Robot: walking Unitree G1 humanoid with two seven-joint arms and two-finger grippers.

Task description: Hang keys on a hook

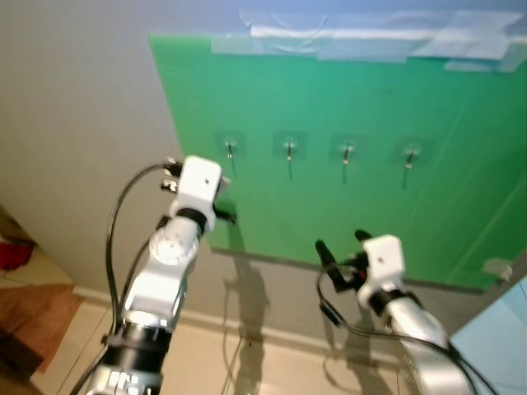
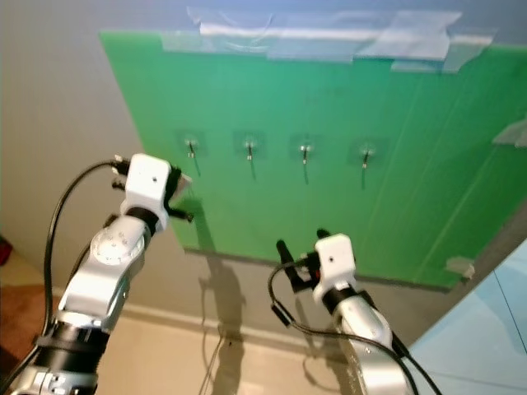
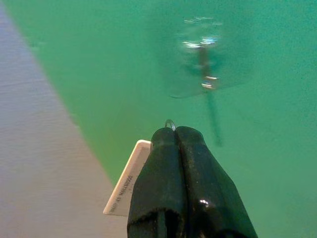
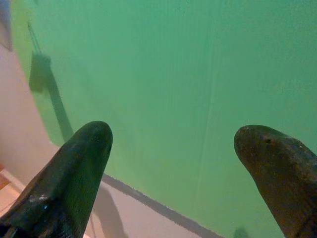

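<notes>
Honestly the left gripper [image 3: 176, 136], pinched tight on a thin metal key ring [image 3: 170, 123] with a white paper tag [image 3: 126, 186], could slide the ring past the small metal hook [image 3: 205, 67] on the green board [image 1: 395, 107] just above, while the right gripper [image 4: 171, 163] hangs wide open.

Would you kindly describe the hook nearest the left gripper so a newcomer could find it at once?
Find the green board taped to the wall; a row of four small metal hooks on clear pads runs across it. The wanted hook is the leftmost, just above the left gripper, whose jaws are shut on a key ring with a white tag.
</notes>
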